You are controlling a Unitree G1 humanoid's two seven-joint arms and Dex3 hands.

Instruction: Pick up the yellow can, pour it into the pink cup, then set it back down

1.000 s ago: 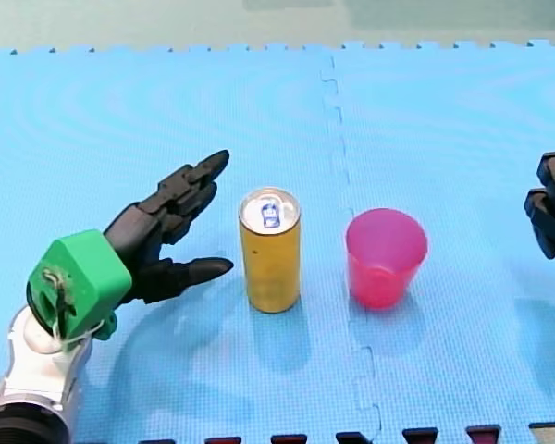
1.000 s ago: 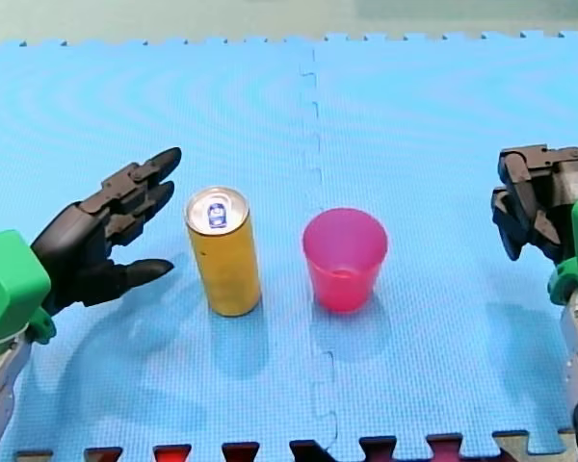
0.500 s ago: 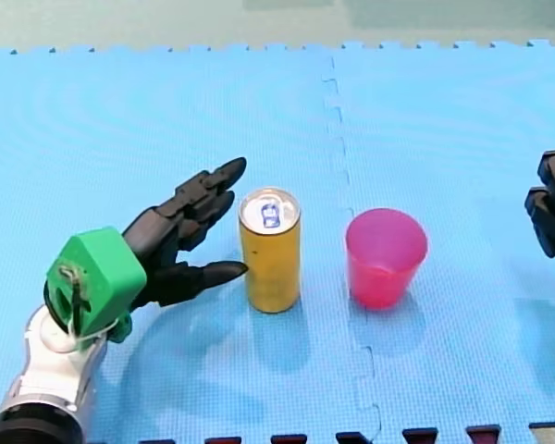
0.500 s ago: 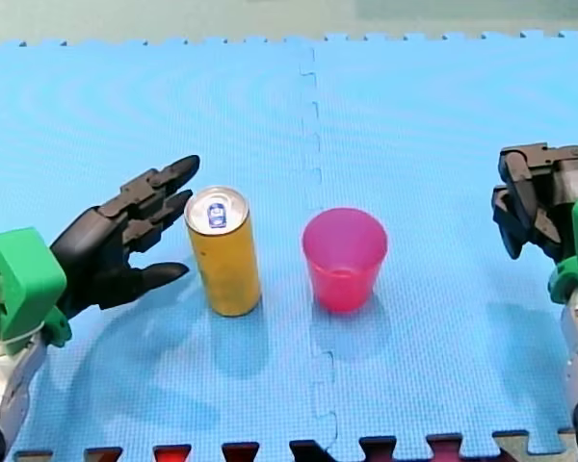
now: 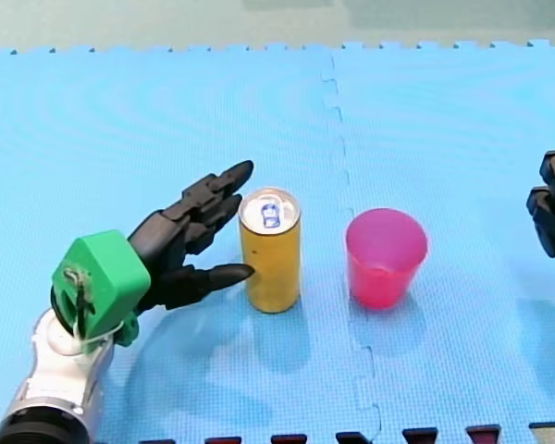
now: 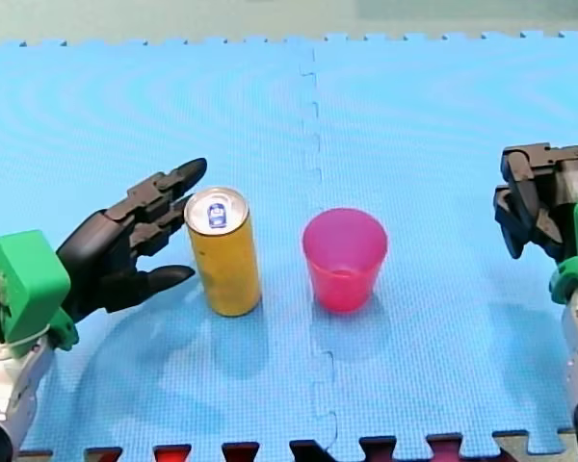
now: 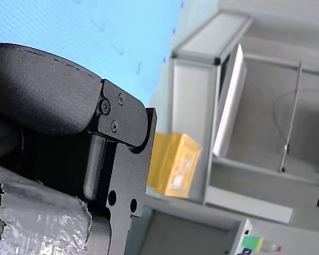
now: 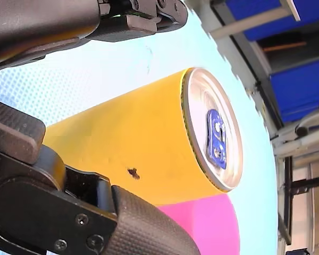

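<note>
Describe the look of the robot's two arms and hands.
Left hand, beside the yellow can: black jointed fingers, a blocky green wrist housing, a silver cylindrical forearm. Right hand, at the blue foam mat's right edge: the same black fingers, green wrist block and silver-grey forearm.

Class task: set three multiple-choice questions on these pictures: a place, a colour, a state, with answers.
1. Where is the can? A) left of the cup B) inside the cup C) behind the cup
2. What colour is the mat? A) green B) blue C) grey
3. How is the left hand? A) open beside the can B) lifting the cup C) gripping the can
Answers: 1 A, it stands apart on the cup's left; 2 B, blue tiles; 3 A, it grips nothing. The right hand is open, at the mat's right edge.
</note>
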